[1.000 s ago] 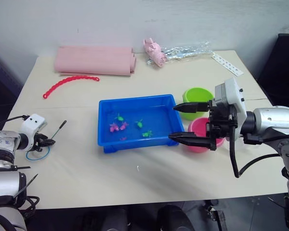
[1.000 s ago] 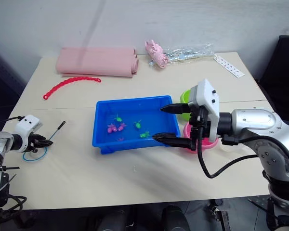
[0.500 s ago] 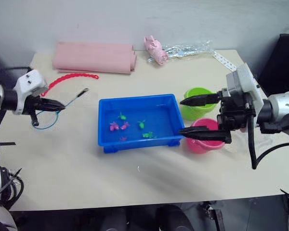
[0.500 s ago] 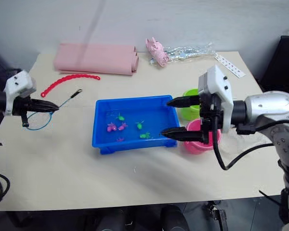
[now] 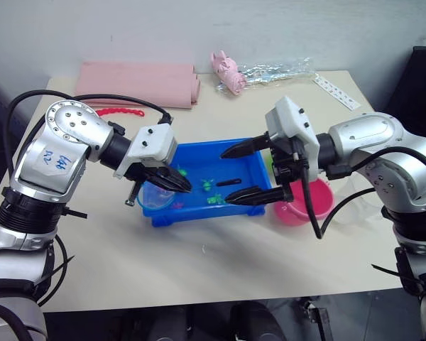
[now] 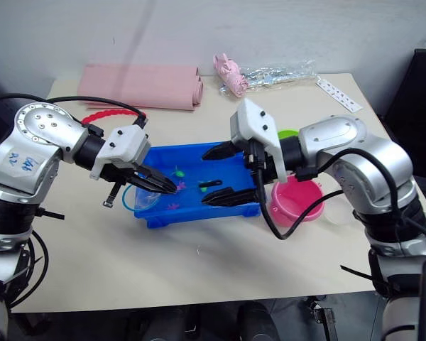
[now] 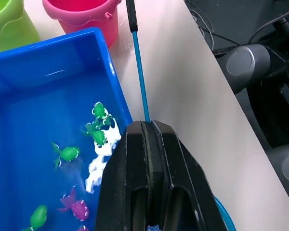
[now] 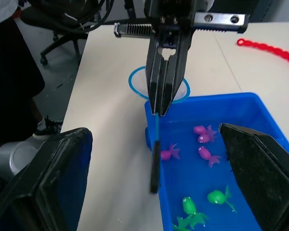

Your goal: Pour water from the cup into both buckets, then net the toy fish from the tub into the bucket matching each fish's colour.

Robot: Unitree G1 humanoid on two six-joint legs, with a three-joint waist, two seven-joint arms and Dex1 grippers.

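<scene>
The tub (image 5: 199,153) looks like glossy, smooth blue plastic, its wet floor catching white glints around the shiny little plastic toy fish (image 7: 66,153). Just beside the tub, the pink bucket (image 5: 305,206) and the green bucket (image 7: 7,26) show the same smooth moulded plastic, with a softer sheen. The table (image 5: 199,263) under the tub is matt, pale and even. Beyond the tub lie a matt pink roll (image 5: 138,82), seemingly foam or cloth, a beaded red plastic chain (image 5: 121,111) and crinkled clear film (image 5: 277,71).
</scene>
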